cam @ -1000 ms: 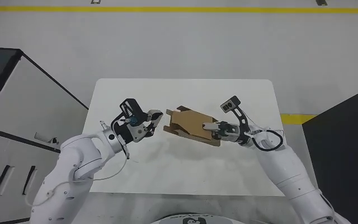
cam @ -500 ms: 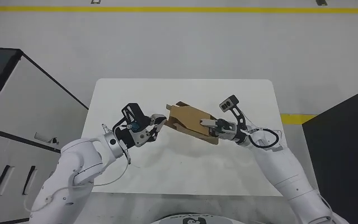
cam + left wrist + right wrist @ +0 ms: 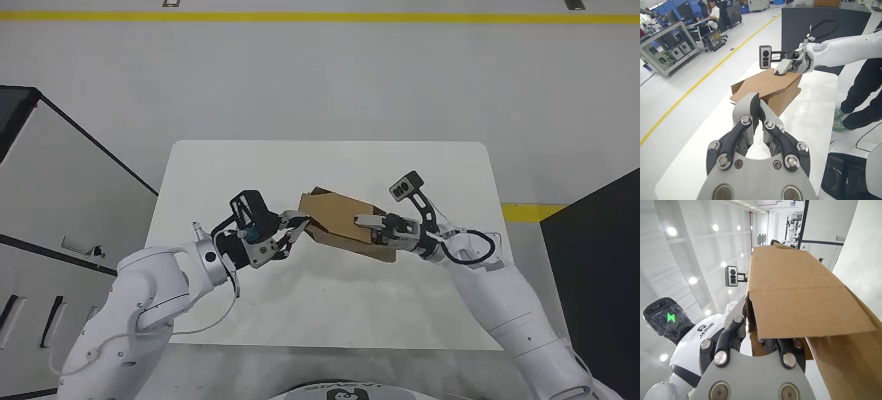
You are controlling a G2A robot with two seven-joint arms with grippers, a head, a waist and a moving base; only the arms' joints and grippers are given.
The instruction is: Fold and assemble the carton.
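- From the top view, we see the carton [image 3: 340, 215] over the middle of the counter [image 3: 330, 300]. Its long axis runs from one arm to the other, slightly aslant.
- The left pincer [image 3: 292, 225] meets the carton's open end, while the right pincer [image 3: 378, 225] is on the opposite end. Both are equally near, so we judge the next fold falls to the left arm at the open end.
- In the left wrist view, the left pincer [image 3: 757, 98] is clenched, pads together, right at the loose flaps of the carton [image 3: 768, 83], which lies straight ahead. We cannot tell whether any cardboard is caught between the pads.
- At the far end, the right pincer [image 3: 780, 73] presses on the top panel. The carton's lower edge looks to meet the counter [image 3: 810, 113].
- In the right wrist view, the right pincer [image 3: 751, 323] is grasping the carton [image 3: 791, 294], with one finger outside the wall and the other behind the flap. The long axis points away from the wrist.
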